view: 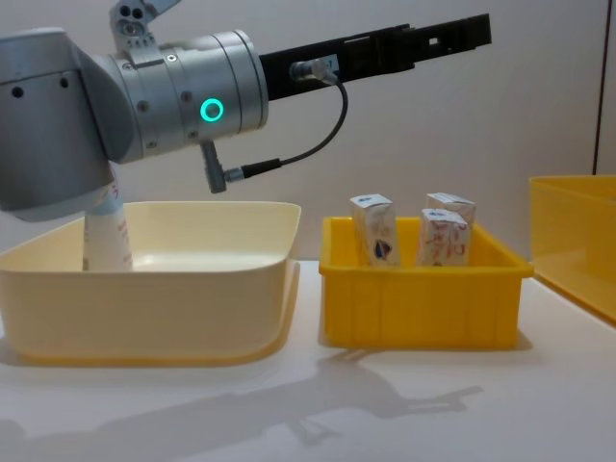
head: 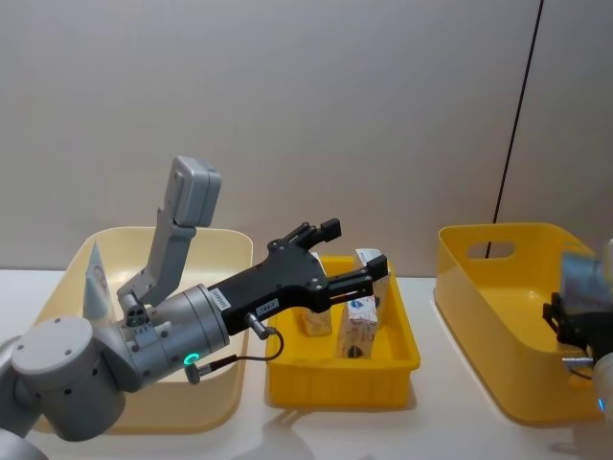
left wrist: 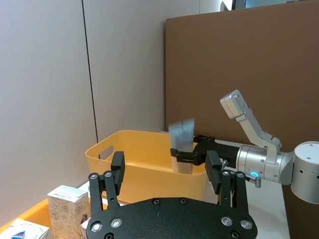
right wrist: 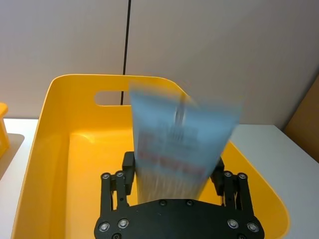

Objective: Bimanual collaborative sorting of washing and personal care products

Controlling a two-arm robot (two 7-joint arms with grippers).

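Note:
My right gripper (right wrist: 174, 172) has opened to let a pale blue-white tube (right wrist: 179, 149) with red print drop into the deep yellow tub (right wrist: 75, 79). In the head view this tube (head: 584, 276) shows at the right edge, above the tub (head: 498, 287). My left gripper (head: 354, 251) hangs open and empty above the small yellow tray (head: 287, 383), which holds three white cartons (head: 359, 321). Seen from the left wrist, its fingers (left wrist: 117, 172) stand wide apart over the cartons (left wrist: 67, 199). Another tube (view: 106, 236) stands in the cream tub (view: 144, 308).
The cream tub (head: 67, 278), small tray and yellow tub stand in a row on the white table, left to right. A brown board (left wrist: 249, 74) stands beyond the table's right side. A grey wall lies behind.

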